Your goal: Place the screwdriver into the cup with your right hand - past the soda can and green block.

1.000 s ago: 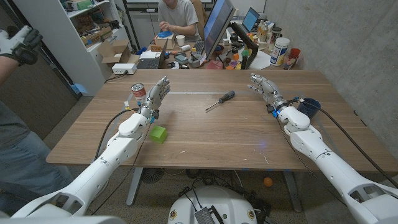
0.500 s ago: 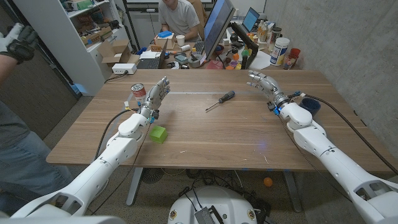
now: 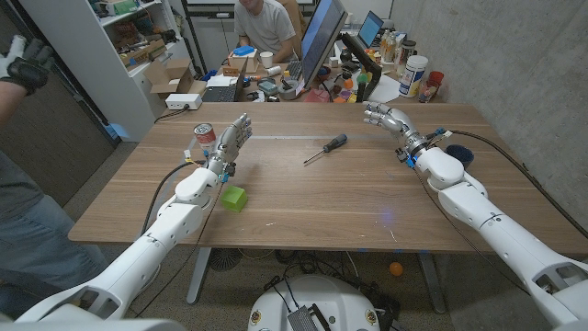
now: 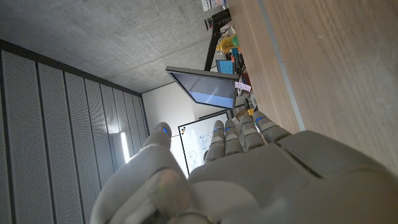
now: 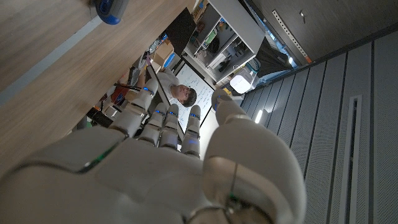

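The screwdriver (image 3: 325, 148), dark handle and thin shaft, lies on the wooden table (image 3: 312, 207) at mid-back. My right hand (image 3: 389, 119) hovers to its right, a hand's width off, fingers apart and holding nothing; it also shows in the right wrist view (image 5: 155, 168). The dark blue cup (image 3: 462, 152) stands behind my right wrist, mostly hidden by the arm. The soda can (image 3: 203, 137) stands at the left, with the green block (image 3: 234, 198) nearer the front. My left hand (image 3: 231, 142) stands upright just right of the can, fingers apart and empty; it also appears in the left wrist view (image 4: 249, 177).
A cluttered desk with a monitor (image 3: 321, 37), bottles and boxes adjoins the table's far edge, where a person (image 3: 262, 23) sits. Another person's gloved hand (image 3: 23, 64) is at the far left. Cables (image 3: 170, 188) run along both arms.
My right hand has drifted a little toward the table's far side and the screwdriver, and its arm now covers more of the cup. The left arm, can, block and screwdriver have stayed put.
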You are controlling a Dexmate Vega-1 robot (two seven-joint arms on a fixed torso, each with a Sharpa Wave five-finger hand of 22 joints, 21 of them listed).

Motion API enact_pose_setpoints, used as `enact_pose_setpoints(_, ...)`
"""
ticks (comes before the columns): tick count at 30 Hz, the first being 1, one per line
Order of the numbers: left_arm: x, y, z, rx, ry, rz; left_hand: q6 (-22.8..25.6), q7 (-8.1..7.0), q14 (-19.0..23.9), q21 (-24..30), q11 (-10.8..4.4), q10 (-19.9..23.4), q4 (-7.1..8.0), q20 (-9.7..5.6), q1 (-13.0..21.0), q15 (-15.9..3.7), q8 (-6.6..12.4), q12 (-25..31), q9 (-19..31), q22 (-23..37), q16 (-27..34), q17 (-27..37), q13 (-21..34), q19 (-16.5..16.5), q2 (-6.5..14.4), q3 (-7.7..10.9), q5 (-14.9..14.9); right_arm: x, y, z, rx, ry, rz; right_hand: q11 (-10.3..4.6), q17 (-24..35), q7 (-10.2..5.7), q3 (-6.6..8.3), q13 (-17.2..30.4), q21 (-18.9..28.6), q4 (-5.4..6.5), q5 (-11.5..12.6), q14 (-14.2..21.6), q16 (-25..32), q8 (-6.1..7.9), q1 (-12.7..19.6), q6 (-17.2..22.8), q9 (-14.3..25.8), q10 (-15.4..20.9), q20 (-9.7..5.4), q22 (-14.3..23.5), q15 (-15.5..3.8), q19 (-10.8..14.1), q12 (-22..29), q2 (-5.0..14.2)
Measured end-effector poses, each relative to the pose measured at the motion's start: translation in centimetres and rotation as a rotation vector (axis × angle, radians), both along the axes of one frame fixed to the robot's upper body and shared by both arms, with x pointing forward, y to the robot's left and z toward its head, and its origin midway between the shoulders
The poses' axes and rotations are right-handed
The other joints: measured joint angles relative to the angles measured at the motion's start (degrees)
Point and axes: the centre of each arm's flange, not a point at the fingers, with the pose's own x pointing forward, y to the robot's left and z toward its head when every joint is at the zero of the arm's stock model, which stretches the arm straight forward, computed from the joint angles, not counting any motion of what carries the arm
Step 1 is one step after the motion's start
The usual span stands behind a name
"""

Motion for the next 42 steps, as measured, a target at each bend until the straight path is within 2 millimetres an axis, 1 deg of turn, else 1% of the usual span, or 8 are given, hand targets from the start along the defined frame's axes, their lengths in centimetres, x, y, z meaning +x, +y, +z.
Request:
enact_pose_setpoints(9,-0.5,-0.1,-0.1,0.004,-0.005,-0.002,0.0,0.0,0.0,0.0,0.0,0.0,0.0,0.0,0.0,0.0,0.0,0.0,0.0,0.0,0.0,0.0,0.0,0.0,0.0,0.0,0.0,0.0,0.3,-0.1,-0.083,-0.034,-0.054,-1.48,0.0,-1.24,0.24,0.0,0.0,-0.24,0.2,0.0,-0.4,-0.27,2.1,0.0,0.0,-0.1,-0.01,0.0,0.0,-0.4,0.0,-0.38)
enact_pose_setpoints(10,-0.5,0.0,-0.1,0.0,-0.005,0.004,0.0,0.0,0.0,0.0,0.0,0.0,0.0,0.0,0.0,0.0,0.0,0.0,0.0,0.0,0.0,0.0,0.0,0.0,0.0,0.0,0.0,-0.3,0.3,1.0,-0.135,-0.055,-0.059,-1.64,0.0,-1.23,0.24,0.0,0.0,-0.24,0.2,0.0,-0.6,-0.27,2.4,0.0,0.0,-0.2,-0.03,0.0,0.0,-0.5,0.0,-0.46)
enact_pose_setpoints(13,-0.6,0.0,-0.1,0.002,-0.005,0.004,0.0,0.0,0.0,0.0,0.0,0.0,0.0,0.31,0.0,0.0,0.0,0.0,0.0,0.0,0.0,0.0,0.0,-0.3,0.0,0.0,0.0,-0.5,0.5,1.6,-0.188,-0.079,-0.08,-2.0,0.0,-1.27,0.38,0.0,-0.4,-0.32,0.2,-0.2,-0.8,-0.27,3.1,0.0,0.0,0.0,0.09,0.0,-0.22,-1.1,-0.1,-0.45)
enact_pose_setpoints(18,-0.7,0.0,-0.2,0.002,-0.004,0.004,0.0,0.0,0.0,0.0,0.0,0.0,-0.23,0.31,-0.2,0.0,0.0,0.0,0.0,0.0,0.0,0.0,0.0,-0.3,0.2,0.24,0.0,-0.8,0.9,2.4,-0.266,-0.111,-0.112,-3.86,0.3,-2.18,1.48,0.3,-0.8,0.35,0.2,-2.3,-2.0,-1.06,4.9,-0.9,0.0,-1.8,2.64,0.1,0.75,-4.1,-1.0,-0.72)
enact_pose_setpoints(21,-0.8,0.0,-0.2,0.002,-0.004,0.005,0.1,-0.1,0.0,0.0,0.0,0.0,-0.23,0.31,-0.2,0.0,0.0,0.0,0.0,0.0,0.0,0.0,0.0,-0.3,0.2,0.24,0.0,-1.0,1.1,2.8,-0.319,-0.132,-0.136,-4.72,0.4,-2.67,1.91,0.3,-0.8,0.33,0.2,-3.1,-2.1,-1.16,5.6,-1.4,0.0,-2.7,3.37,0.1,1.45,-4.8,-1.1,-0.59)
enact_pose_setpoints(31,-1.0,0.0,-0.3,0.003,-0.003,0.005,0.3,-0.3,0.0,0.0,-0.22,0.2,-0.47,0.31,-0.2,0.0,0.0,0.0,0.0,0.0,0.0,0.0,0.0,-0.3,0.2,0.0,0.0,-1.1,1.7,3.2,-0.444,-0.177,-0.192,-4.55,0.7,-2.87,2.38,0.3,-0.8,0.32,0.2,-3.7,-2.4,-1.16,5.9,-1.6,0.3,-3.0,3.06,0.1,1.43,-5.5,-1.4,-0.92)
enact_pose_setpoints(32,-1.0,0.0,-0.3,0.002,-0.002,0.009,0.3,-0.3,0.0,0.0,-0.21,0.2,-0.47,0.31,-0.2,0.0,0.0,0.0,0.0,0.0,0.0,0.0,0.0,-0.3,0.2,0.0,0.0,-1.5,2.2,4.2,-0.484,-0.205,-0.193,-4.55,0.7,-2.87,2.38,0.3,-0.8,0.32,0.2,-3.7,-2.4,-1.15,5.9,-1.6,0.3,-3.0,3.06,0.1,1.43,-5.5,-1.4,-0.93)
enact_pose_setpoints(42,-1.1,0.0,-0.4,0.003,-0.002,0.008,0.3,-0.3,0.0,0.0,-0.21,0.2,-0.46,0.31,-0.2,0.0,0.0,0.0,0.0,0.0,0.0,0.0,0.0,-0.3,0.2,0.0,0.0,-1.7,3.1,4.8,-0.606,-0.249,-0.224,-5.92,0.8,-3.32,2.8,0.3,-0.8,0.38,0.2,-3.9,-2.4,-1.15,6.4,-1.6,0.3,-2.5,3.48,0.1,1.64,-6.0,-1.4,-1.42)
